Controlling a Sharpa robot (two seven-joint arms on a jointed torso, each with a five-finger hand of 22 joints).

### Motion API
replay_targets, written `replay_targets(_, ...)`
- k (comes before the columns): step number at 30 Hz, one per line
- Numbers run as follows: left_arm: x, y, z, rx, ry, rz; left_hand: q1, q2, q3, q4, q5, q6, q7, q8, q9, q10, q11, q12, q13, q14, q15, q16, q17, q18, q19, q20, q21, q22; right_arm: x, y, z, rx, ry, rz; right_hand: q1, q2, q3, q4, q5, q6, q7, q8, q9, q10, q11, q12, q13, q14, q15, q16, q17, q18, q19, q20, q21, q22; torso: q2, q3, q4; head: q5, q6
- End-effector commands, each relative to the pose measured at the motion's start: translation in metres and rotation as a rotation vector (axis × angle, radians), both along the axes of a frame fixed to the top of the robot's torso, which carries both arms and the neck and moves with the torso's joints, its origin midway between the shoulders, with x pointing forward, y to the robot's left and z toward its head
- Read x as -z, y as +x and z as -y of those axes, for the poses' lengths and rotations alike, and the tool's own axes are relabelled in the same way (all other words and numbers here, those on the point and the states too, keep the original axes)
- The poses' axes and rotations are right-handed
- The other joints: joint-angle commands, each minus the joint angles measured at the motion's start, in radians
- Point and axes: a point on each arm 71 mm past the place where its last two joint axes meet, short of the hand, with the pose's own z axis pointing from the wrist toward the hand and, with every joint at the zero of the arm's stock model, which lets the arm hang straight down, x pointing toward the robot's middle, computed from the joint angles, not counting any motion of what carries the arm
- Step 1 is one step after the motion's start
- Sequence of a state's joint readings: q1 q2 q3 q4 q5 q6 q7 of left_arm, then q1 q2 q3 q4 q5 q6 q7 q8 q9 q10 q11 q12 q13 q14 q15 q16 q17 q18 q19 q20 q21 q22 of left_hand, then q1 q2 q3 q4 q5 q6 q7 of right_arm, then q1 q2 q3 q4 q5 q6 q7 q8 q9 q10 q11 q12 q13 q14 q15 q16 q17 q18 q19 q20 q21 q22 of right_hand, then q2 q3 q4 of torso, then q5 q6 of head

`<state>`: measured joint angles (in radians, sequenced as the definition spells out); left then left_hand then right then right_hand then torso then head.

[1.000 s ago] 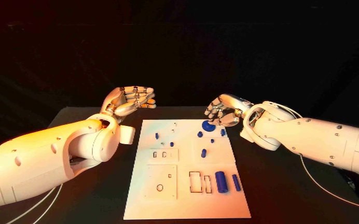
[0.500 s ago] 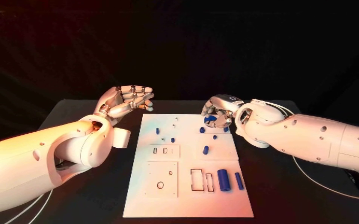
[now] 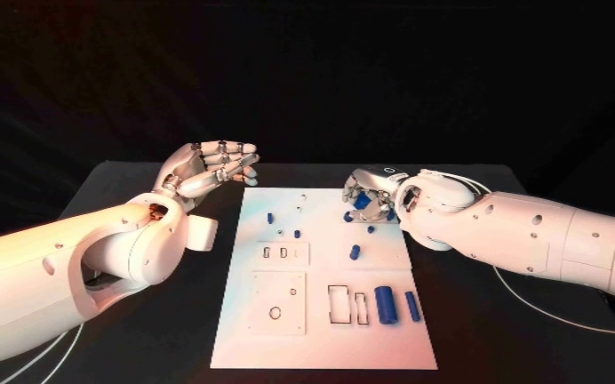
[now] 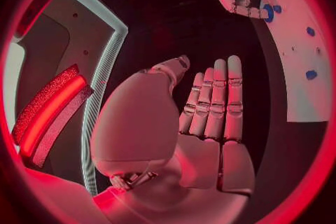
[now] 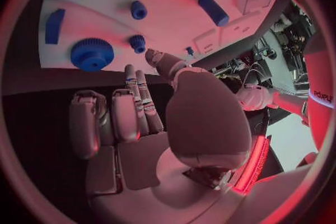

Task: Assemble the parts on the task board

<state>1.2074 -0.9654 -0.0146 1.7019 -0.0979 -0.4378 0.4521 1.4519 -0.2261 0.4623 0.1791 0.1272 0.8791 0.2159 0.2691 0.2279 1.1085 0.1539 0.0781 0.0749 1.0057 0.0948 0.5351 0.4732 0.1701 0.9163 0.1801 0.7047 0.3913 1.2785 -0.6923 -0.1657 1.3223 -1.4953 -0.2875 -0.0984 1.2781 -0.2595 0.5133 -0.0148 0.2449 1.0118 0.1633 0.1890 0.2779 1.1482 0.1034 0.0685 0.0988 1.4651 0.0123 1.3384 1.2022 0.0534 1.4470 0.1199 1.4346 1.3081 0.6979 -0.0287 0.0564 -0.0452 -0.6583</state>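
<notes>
Progress is looking slight, judging from the head view: the white board (image 3: 327, 286) is lying in the middle of the table (image 3: 154, 180) with most blue pieces loose on it, a fat cylinder (image 3: 386, 303) and a thin bar (image 3: 411, 306) resting near its near right corner beside open slots, small pegs (image 3: 354, 252) sitting further up. The right hand (image 3: 371, 197) is hovering at the board's far right edge, fingers curling down over a blue piece; whether it is gripping it I cannot tell. The left hand (image 3: 213, 166) is waiting off the board's far left corner. In the left wrist view that hand (image 4: 203, 123) is holding nothing, fingers straight and pressed side by side. In the right wrist view the right hand (image 5: 140, 117) is showing loosely bent fingers, apparently empty, with a ridged blue wheel (image 5: 92, 54) lying on the board just beyond the fingertips. Nearly all fitting seems to be remaining.
</notes>
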Motion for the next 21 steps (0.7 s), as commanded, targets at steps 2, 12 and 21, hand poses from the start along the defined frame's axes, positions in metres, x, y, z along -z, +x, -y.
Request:
replay_targets(2,-0.0030,-0.0004,0.0015,0.021,-0.006,0.012,-0.011,0.002,0.000,-0.007,-0.005,-0.009,0.004,0.003,0.001,-0.006,0.002,-0.004,0.001,-0.008,-0.002,0.006,0.002,0.008,-0.009,0.002,0.006,0.003,0.0057,-0.0002,0.0002,-0.006,-0.055,-0.031,0.002,-0.003,0.000,0.006,-0.004,-0.008,-0.001,-0.004,0.002,-0.004,-0.003,-0.003,0.002,0.048,0.004,0.009,0.004,-0.008,0.012,0.000,0.009,0.044,0.006,-0.0001,0.0038,-0.002,0.001)
replay_targets(12,-0.0030,0.0006,0.0005,0.019,-0.006,0.012,-0.012,0.003,0.001,-0.008,-0.006,-0.011,0.005,0.003,0.002,-0.007,0.002,-0.004,0.001,-0.008,-0.002,0.012,0.005,0.009,-0.013,0.003,0.013,0.007,0.0081,-0.0001,0.0006,-0.005,-0.064,-0.045,0.004,0.002,0.008,0.012,-0.001,-0.001,-0.002,-0.001,0.009,0.012,-0.006,0.000,0.007,0.047,0.003,0.021,0.011,-0.012,0.022,0.000,0.025,0.070,0.011,-0.0004,0.0059,-0.006,0.002)
replay_targets(21,-0.0028,0.0011,0.0004,0.020,-0.008,0.010,-0.012,0.003,0.001,-0.008,-0.006,-0.011,0.005,0.003,0.002,-0.008,0.002,-0.004,0.001,-0.008,-0.002,0.013,0.006,0.009,-0.014,0.003,0.015,0.008,0.0111,0.0007,0.0007,-0.004,-0.066,-0.053,0.009,0.016,0.040,0.021,-0.001,0.015,-0.006,0.008,0.022,0.043,-0.012,0.002,0.013,0.046,-0.001,0.035,0.018,-0.016,0.032,-0.003,0.040,0.095,0.014,-0.0022,0.0082,-0.007,0.001)
